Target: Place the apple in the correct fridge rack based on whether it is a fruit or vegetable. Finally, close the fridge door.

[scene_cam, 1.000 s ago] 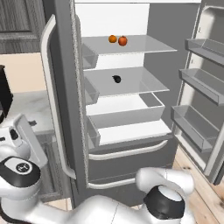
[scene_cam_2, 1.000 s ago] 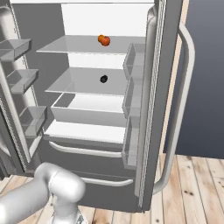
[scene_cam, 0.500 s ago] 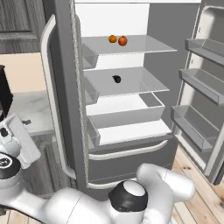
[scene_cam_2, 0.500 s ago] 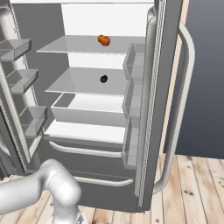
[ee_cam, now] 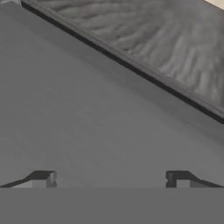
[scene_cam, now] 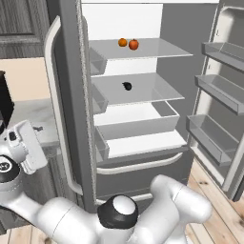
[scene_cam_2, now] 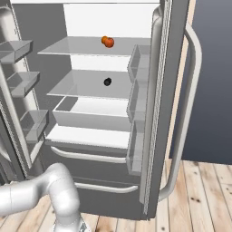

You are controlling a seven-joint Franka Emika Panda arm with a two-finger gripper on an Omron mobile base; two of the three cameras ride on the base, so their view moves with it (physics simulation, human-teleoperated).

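In the open fridge (scene_cam: 71, 95), the apple (scene_cam: 134, 44) is already racked; the wide-open, empty gripper (ee_cam: 109, 178) should be pressed flat against the door.

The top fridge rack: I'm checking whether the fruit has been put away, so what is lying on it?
On the top fridge rack sit the red apple and a paler orange fruit beside it. In the right base view the apple mostly covers the orange fruit.
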